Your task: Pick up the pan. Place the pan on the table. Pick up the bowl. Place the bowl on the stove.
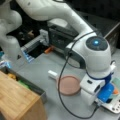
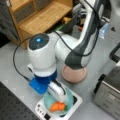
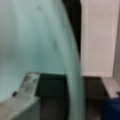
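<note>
Under the hand [image 2: 58,103], bowl [image 2: 70,100] sits on stove [image 2: 78,101]; grip state unclear. Pan [image 2: 74,74] rests just beyond on tabletop [image 2: 15,72]. Keep bowl centred, level.

Soft even light, all views heavily blurred
</note>
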Robot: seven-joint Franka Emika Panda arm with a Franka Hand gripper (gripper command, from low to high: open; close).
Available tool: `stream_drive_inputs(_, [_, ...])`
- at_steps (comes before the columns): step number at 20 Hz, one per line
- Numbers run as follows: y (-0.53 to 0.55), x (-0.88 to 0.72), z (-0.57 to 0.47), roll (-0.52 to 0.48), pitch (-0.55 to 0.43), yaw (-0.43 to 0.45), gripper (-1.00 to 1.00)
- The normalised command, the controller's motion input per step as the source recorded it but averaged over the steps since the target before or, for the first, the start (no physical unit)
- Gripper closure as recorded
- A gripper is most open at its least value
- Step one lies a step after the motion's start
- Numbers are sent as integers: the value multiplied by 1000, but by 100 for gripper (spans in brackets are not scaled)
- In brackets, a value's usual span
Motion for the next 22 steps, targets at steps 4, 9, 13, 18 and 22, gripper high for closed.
stream_drive_inputs(4, [-13, -412, -238, -170, -151, 35, -100])
stream_drive_inputs(9, [11, -388, -228, -181, -174, 24, -100])
stream_drive_inputs(13, [21, -296, -121, -176, -211, 22, -100])
stream_drive_inputs(18, [16, -257, -74, -173, -217, 24, -100])
stream_drive_inputs(22, [11, -246, -70, -171, -209, 26, -100])
